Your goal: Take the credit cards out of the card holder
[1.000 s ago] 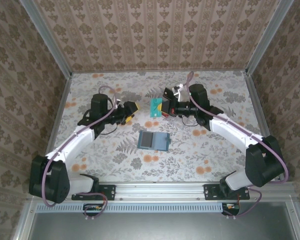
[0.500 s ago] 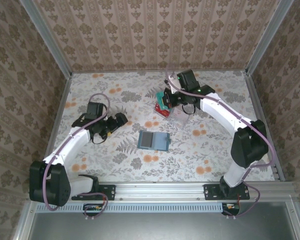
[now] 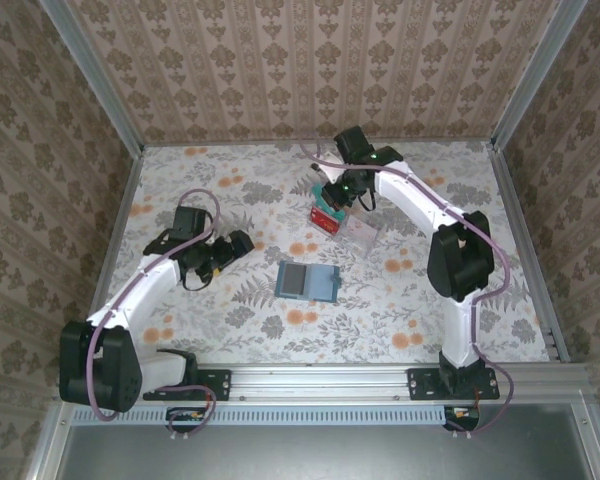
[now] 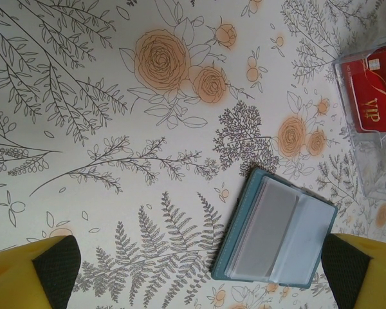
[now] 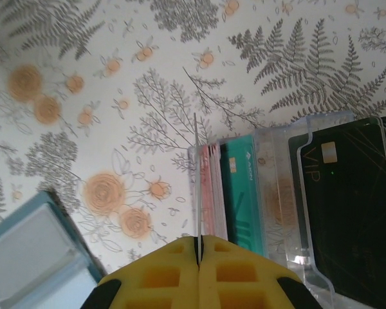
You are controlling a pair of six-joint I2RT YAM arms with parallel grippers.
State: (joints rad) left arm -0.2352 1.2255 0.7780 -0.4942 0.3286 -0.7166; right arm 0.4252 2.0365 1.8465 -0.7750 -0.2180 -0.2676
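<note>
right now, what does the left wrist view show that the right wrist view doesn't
Left wrist: the whole open card holder and a red VIP card, with the left tool open. Right wrist: the right tool pinching a thin card edge-on, plus a teal card and a black card. Both: the card holder and the clear box.

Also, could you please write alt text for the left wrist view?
An open teal card holder lies on a floral tablecloth between the left claw's spread fingertips. A red VIP card sits in a clear box at upper right.
</note>
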